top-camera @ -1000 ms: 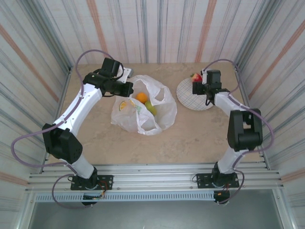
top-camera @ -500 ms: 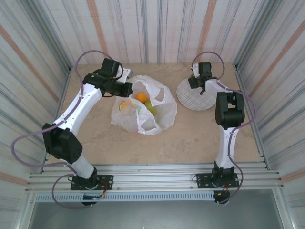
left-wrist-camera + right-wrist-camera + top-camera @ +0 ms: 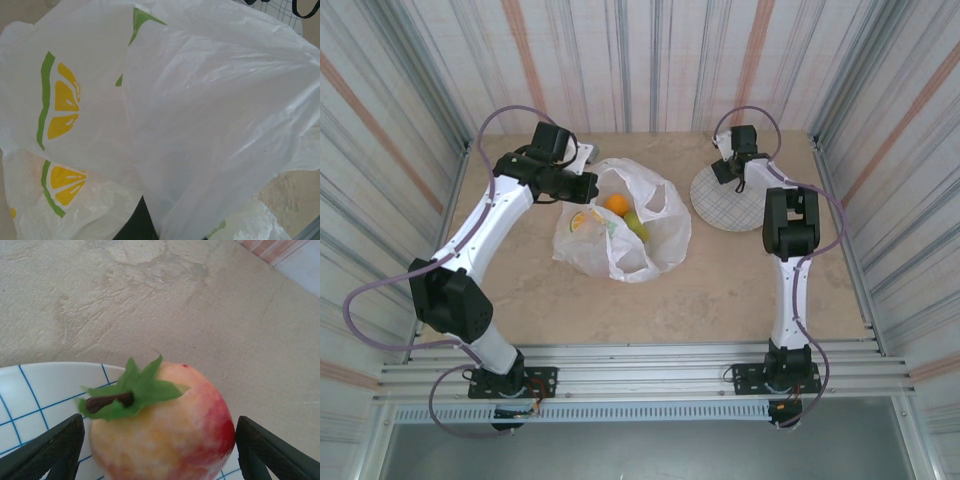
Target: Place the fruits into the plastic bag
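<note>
a beige, marble-patterned counter (image 3: 720, 290) sits inside a booth of white walls (image 3: 650, 60) with grey and salmon stripes; metal rails (image 3: 640, 372) run along the bottom of the overhead frame. the plastic bag (image 3: 650, 245), white with lemon-slice prints, lies crumpled left of centre, its mouth open upward. an orange fruit (image 3: 617, 204) and a green fruit (image 3: 635, 224) rest inside it. the left end effector (image 3: 592, 186) is closed together, clamped on the bag's upper-left rim. in the upper right, a round white plate (image 3: 730, 215) with a blue grid lies flat on the counter. a red-and-yellow fruit (image 3: 170, 410) with a green leaf sits at the plate's edge. the right end effector (image 3: 160, 440) has its fingers (image 3: 50, 450) apart, one on each side of this fruit and very near it.
</note>
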Available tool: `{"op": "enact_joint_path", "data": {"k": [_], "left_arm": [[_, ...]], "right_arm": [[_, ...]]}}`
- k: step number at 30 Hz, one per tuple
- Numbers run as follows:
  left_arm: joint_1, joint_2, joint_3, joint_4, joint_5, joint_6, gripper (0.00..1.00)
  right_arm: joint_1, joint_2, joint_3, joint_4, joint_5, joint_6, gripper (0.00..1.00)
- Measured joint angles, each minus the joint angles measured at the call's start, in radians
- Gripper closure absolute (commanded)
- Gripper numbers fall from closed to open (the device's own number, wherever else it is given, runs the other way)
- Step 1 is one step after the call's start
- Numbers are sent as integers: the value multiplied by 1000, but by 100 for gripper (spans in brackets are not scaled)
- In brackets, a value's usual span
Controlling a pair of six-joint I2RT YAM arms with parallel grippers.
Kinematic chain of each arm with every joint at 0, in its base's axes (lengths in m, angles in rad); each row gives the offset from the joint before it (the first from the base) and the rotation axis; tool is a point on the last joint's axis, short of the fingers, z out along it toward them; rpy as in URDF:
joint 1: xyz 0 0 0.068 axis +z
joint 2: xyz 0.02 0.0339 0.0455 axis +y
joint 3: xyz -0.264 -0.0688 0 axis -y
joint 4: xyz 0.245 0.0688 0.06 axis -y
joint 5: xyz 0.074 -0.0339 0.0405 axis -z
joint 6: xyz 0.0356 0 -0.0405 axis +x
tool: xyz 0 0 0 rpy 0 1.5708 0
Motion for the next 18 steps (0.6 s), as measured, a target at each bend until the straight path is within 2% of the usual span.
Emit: {"op": "enact_joint_path", "data": {"k": [9, 18], "left_arm": [[0, 0, 0, 0, 0, 0, 100], [0, 0, 0, 0, 0, 0, 100]], "right_arm": [[0, 51, 80, -29, -1, -47, 30], [0, 61, 99, -46, 5, -76, 47]]}}
